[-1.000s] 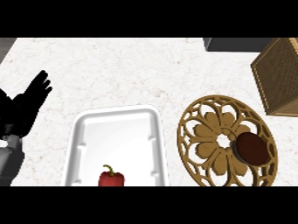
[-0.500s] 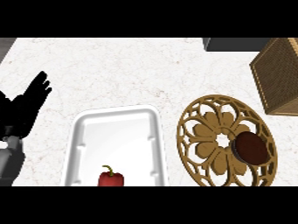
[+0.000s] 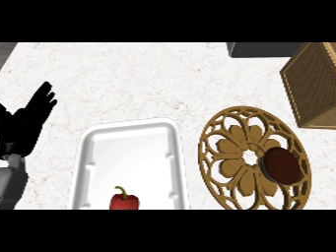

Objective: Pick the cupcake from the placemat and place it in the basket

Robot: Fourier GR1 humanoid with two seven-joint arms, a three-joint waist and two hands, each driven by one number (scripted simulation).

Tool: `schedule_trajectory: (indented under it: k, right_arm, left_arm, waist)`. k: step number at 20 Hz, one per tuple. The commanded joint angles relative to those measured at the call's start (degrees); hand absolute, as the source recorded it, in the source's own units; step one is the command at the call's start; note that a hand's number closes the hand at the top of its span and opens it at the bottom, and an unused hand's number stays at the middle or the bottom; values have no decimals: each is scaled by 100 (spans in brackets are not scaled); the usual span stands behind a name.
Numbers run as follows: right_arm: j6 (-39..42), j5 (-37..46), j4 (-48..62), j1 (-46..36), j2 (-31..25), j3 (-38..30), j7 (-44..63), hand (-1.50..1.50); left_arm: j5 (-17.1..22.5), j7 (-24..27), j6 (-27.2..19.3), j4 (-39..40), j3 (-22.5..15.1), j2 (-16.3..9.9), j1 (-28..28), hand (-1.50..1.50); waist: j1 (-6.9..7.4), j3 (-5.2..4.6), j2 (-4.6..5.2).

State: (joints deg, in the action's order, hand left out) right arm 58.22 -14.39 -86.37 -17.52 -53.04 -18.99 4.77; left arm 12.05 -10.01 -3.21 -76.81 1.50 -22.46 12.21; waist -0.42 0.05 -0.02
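The left robot hand (image 3: 21,123) rests with fingers spread, holding nothing; well to its right, the dark brown round cupcake (image 3: 283,165) sits on the golden openwork round placemat (image 3: 232,147); beyond, the woven wicker basket (image 3: 323,83).

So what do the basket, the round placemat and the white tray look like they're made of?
The basket looks like woven wicker: tan walls with a fine criss-cross weave. The placemat looks like carved wood or bamboo, golden-brown with cut-out petal openwork. The tray looks like smooth plastic or foam, white with a soft sheen; which one is unclear.
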Motion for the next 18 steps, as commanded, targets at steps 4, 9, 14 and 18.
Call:
schedule_trajectory:
  k: [4, 9, 14, 18]
  right_arm:
    - [-782, 1639, -735, 944, 1344, 102, -1052, -150]
    - [-1116, 2037, -427, 870, 1740, 236, -1448, -150]
    - [-1639, 2224, -533, 1074, 2559, 657, -1294, -150]
    - [-1585, 2876, -261, 860, 2408, 996, -1415, -150]
  left_arm:
    - [-139, -260, -32, -240, -61, 136, -1, 0]
    - [-227, -260, -16, -579, -62, 331, -326, 0]
    - [-107, -92, 387, 19, 355, 56, 49, 0]
    - [-374, -397, 183, -75, 158, 335, 306, 0]
  waist:
    - [30, 4, 3]
    - [69, -1, 3]
    - [33, -4, 4]
    - [31, -4, 5]
